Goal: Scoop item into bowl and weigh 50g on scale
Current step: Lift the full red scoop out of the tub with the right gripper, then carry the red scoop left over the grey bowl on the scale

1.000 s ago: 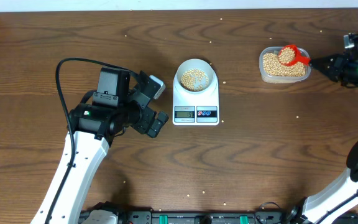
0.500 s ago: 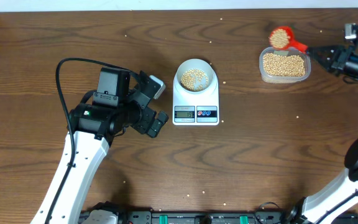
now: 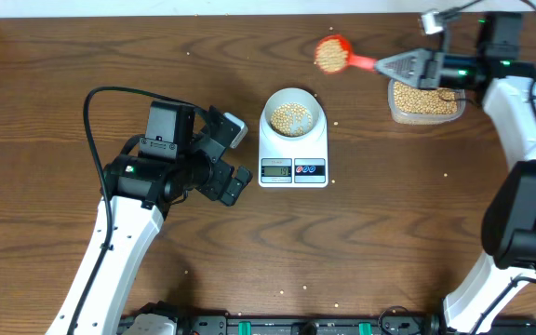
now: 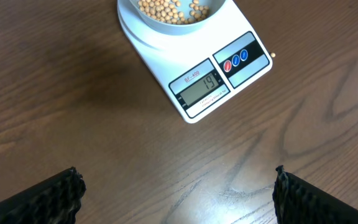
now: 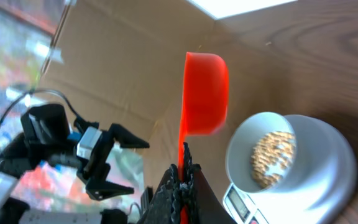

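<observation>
While the right gripper [image 3: 394, 65] is clamped hard on the thin handle of the scoop [image 5: 205, 87], jaws closed right down onto it, I've got a full load of beans [image 3: 328, 54] riding out ahead of the fingertips. The bowl [image 3: 292, 113] sits further ahead and off to one side on the scale [image 3: 293, 160], with a shallow layer of beans already in the bottom. The tub [image 3: 425, 98] is right beneath the jaws.

Over on the other side, the left gripper [image 3: 240, 156] is spread wide and holding nothing. It's parked just beside the scale with the display [image 4: 199, 87] in its camera. I read that as 19, so I judge we're well short of fifty.

Here's my worry: the handle is long and the grip is at its very end, so any wrist roll or jerk could tip beans onto the table [image 3: 389, 233]. A few strays already lie around the scale. Dumping the whole scoop might overshoot the target, and nudging the bowl rim would upset the reading.

The far table edge runs close beside the scoop, so spills there are gone. Between the scoop and the bowl it's bare wood, with nothing in the way.
</observation>
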Tool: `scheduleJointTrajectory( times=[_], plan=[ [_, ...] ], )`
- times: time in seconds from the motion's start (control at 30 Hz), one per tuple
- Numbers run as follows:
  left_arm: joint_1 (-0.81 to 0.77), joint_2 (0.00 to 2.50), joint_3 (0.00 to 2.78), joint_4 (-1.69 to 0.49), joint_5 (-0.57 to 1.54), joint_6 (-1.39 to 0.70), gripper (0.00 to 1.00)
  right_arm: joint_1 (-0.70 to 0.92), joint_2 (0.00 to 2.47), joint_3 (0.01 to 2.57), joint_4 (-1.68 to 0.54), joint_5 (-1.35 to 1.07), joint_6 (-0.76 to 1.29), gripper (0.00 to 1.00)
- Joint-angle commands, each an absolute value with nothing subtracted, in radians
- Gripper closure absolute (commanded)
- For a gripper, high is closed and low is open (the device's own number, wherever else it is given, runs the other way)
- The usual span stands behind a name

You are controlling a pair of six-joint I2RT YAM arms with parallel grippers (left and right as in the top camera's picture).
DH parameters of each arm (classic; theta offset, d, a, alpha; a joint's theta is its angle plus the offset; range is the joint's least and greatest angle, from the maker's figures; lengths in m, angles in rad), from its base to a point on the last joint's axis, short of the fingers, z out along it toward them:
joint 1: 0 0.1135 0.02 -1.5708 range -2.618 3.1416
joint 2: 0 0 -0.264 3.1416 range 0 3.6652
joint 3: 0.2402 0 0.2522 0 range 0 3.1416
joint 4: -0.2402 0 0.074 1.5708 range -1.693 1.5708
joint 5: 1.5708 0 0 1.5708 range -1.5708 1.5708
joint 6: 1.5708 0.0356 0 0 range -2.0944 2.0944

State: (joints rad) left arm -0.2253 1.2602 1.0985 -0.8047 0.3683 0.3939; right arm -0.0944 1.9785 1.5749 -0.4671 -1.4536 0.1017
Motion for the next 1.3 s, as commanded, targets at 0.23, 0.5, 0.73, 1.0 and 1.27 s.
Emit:
scheduleJointTrajectory(
  times=[0.23, 0.5, 0.73, 1.0, 1.27],
  plan=[
    [-0.228, 1.253, 1.118, -0.806, 0.381, 0.407, 0.01, 0.005, 1.956, 1.588, -0.43, -1.351, 0.102, 0.99],
    [-0.228, 1.253, 1.118, -0.806, 0.381, 0.407, 0.01, 0.032, 1.958, 1.588, -0.445, -1.307, 0.039, 0.99],
    [-0.228, 1.253, 1.118, -0.806, 0.381, 0.407, 0.01, 0.084, 1.958, 1.588, -0.491, -1.205, -0.05, 0.99],
    [-0.228, 1.253, 1.118, -0.806, 0.381, 0.407, 0.01, 0.098, 1.958, 1.588, -0.6, -1.06, -0.186, 0.99],
    [-0.228, 1.253, 1.118, -0.806, 0.381, 0.407, 0.01, 0.117, 1.958, 1.588, -0.701, -0.97, -0.326, 0.99]
  ],
)
